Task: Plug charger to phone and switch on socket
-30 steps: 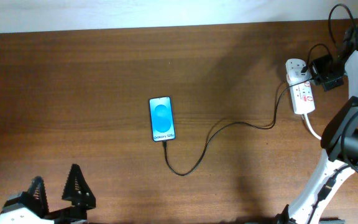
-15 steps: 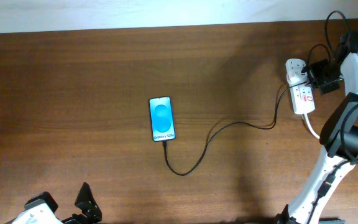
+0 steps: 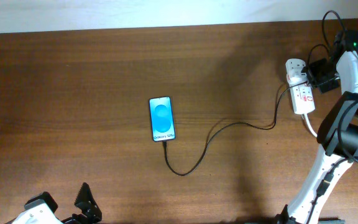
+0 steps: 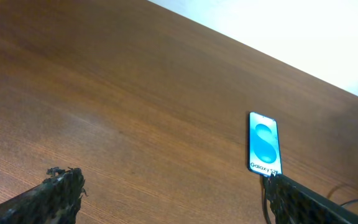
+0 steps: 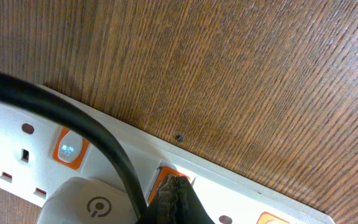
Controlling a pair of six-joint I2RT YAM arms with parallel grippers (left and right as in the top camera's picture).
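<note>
The phone point(image 3: 161, 119) lies screen up mid-table, its blue screen lit; it also shows in the left wrist view point(image 4: 264, 143). The charger point(image 3: 194, 162), a thin black cable, runs from the phone's lower end in a loop to the socket point(image 3: 302, 93) at the far right. My right gripper point(image 3: 317, 76) is shut, and its tip point(image 5: 176, 190) rests on an orange rocker switch point(image 5: 165, 175) of the socket point(image 5: 229, 190), beside the white plug block point(image 5: 82, 202). My left gripper point(image 3: 82, 205) is open and empty at the front left point(image 4: 173, 202).
A second orange switch point(image 5: 70, 149) sits further along the strip. A black cable point(image 5: 73, 118) crosses over the strip in the right wrist view. A thick white cord point(image 3: 312, 127) leaves the socket toward the right arm's base point(image 3: 347, 140).
My left gripper has pulled back toward the table's front edge. My right gripper has shifted slightly down at the socket. The phone and cable have not moved.
</note>
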